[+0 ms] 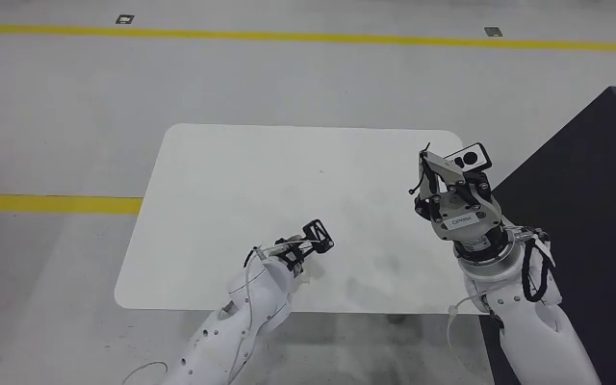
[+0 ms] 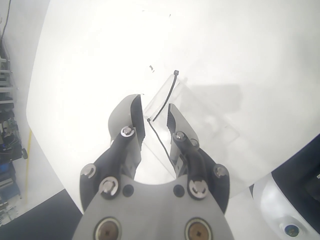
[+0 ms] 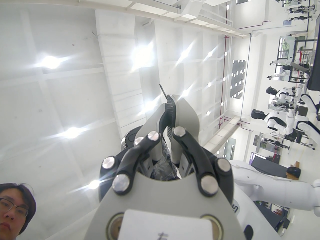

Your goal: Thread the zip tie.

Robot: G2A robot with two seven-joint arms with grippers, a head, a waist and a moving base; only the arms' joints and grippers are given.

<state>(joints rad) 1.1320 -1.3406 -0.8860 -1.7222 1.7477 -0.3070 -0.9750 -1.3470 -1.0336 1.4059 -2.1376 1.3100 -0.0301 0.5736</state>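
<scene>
Left claw: The left claw (image 2: 154,101) hangs low over the near part of the worktop (image 1: 241,192), fingers apart and gripping a clear plastic holder.

Ties on the holder: Two black ties lie on that held plastic, above the worktop. The farther zip tie (image 2: 170,93) points its tail in between the fingertips, with its head at the end away from the claw. The nearer zip tie (image 2: 157,136) has its small head between the fingers and its strap running back toward the palm, close beside one finger.

Long axis: Both straps run roughly along the claw's own reach, a little slanted, so the fingers would likely close across a strap's width rather than along it.

Contact: The fingers grip the holder; whether either touches a tie cannot be told.

Right claw: The right claw (image 3: 168,101) is raised and aimed at the ceiling, fingers pressed together on a thin black strap (image 3: 163,91) — seemingly another zip tie — whose pointed tip pokes out past the fingertips.

Nearer arm: The left, plainly; the right stands well apart, off toward the worktop's far side edge.

What the next move turns on: Tip and head must meet to thread. The held tip points away from the worktop — it would have to swing down toward whichever head the left claw presents.
</scene>
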